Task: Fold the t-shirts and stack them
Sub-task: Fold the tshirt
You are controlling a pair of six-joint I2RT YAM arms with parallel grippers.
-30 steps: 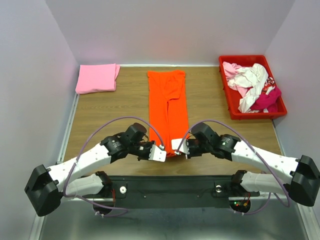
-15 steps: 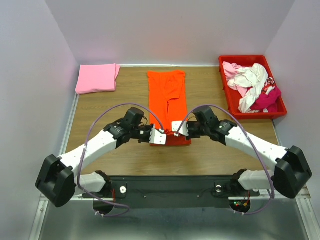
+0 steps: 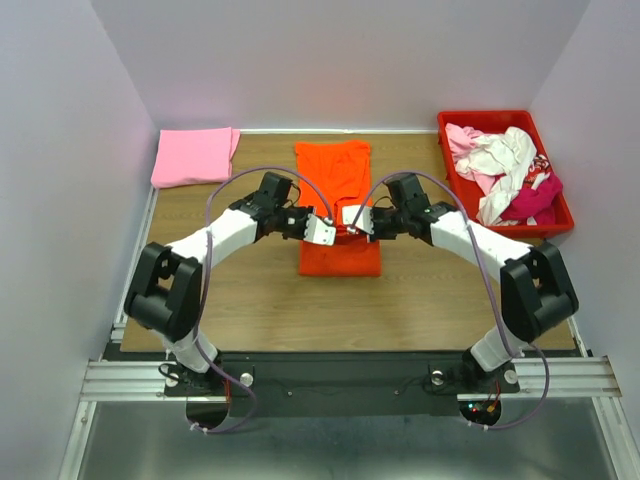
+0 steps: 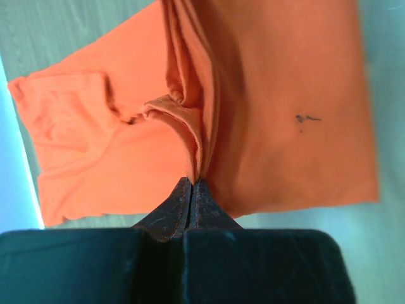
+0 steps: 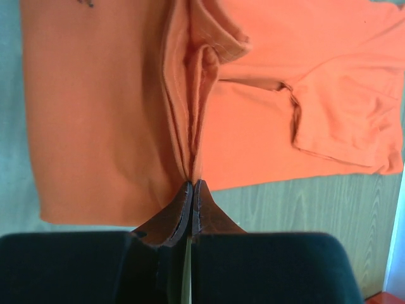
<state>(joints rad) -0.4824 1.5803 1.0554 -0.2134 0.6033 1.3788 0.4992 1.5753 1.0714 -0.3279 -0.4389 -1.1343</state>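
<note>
Both arms now reach well further up the bench [image 3: 240, 290] vs a sec ago, dragging the orange t-shirt's [image 3: 338, 255] near hem w/ them, so it lies doubled mid-bench. Left pincer [image 4: 191, 185] & right pincer [image 5: 192, 185] are each clenched on bunched hem. Risk: cloth puckers btwn them; uneven travel or an early slip likely leaves a skewed, creased fold.

The left gripper [image 4: 192, 185] and right gripper [image 5: 192, 186] were nose to nose over the orange shirt [image 3: 340, 256], so mid-table was blocked. Bare table [image 3: 260, 300] along the near edge and down both sides was passable; pink shirt [image 3: 194, 157] sat far-left, red crate [image 3: 515, 230] hogged far-right
</note>
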